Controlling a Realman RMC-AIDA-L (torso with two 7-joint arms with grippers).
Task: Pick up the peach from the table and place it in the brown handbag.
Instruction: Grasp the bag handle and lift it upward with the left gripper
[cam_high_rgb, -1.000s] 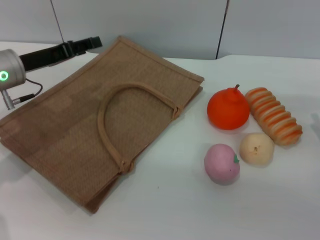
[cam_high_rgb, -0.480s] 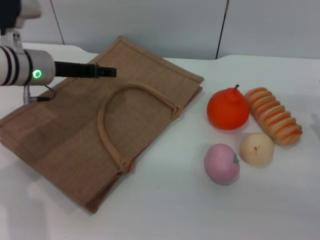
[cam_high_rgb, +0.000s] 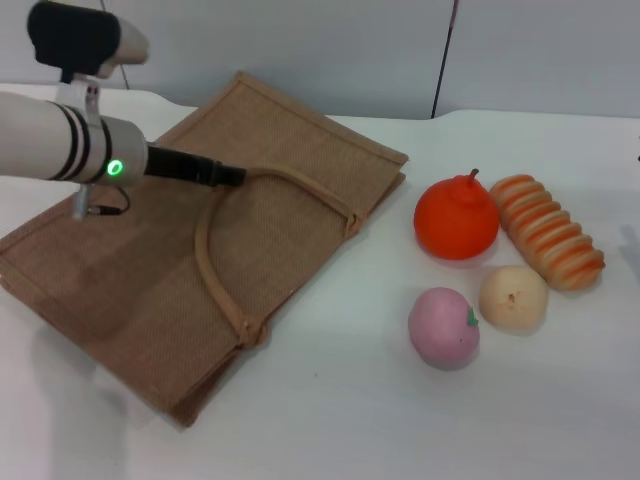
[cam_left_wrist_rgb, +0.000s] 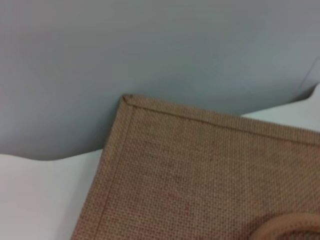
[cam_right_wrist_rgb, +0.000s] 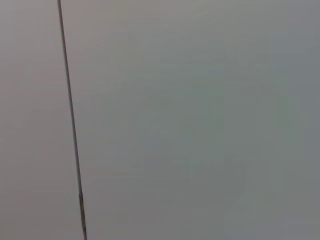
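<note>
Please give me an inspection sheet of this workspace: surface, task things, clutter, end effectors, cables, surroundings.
Surface: white table, bare at the front.
Task things: peach on the table, right of the handbag; the bag lies flat, one handle on top.
Clutter: orange fruit, striped bread, beige fruit, all close behind the peach.
End effectors: left end effector above the bag near the handle's far end; right one not in view.
Cables: thin black cable under the left arm.
Surroundings: grey wall panels with dark seams.
</note>
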